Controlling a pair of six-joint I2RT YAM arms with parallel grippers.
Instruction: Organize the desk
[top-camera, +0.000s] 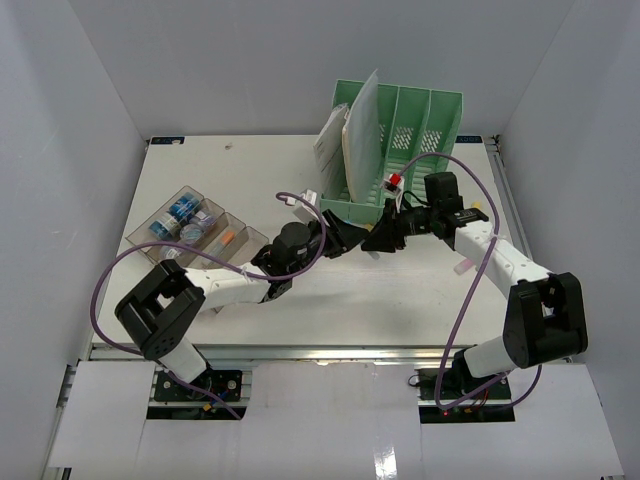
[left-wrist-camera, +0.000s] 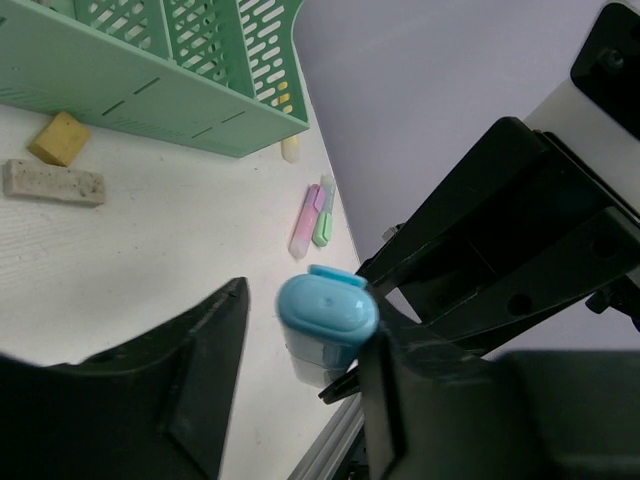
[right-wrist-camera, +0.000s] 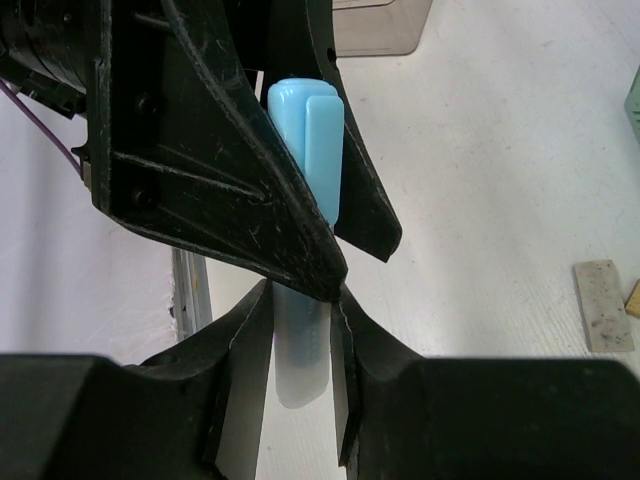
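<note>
The marker (left-wrist-camera: 327, 315) has a glossy blue plastic cap. At one o'clock the rack (top-camera: 410, 125) is matt green plastic. The desk (top-camera: 400, 290) looks matt white and finely grained.

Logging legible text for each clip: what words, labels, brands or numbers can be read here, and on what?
No text can be read in any view.
Blue labels on the bottles in the clear tray: too small to read.
Sheets of papers in the green rack: no print can be made out.
The blue marker: no lettering shows in either wrist view.
</note>
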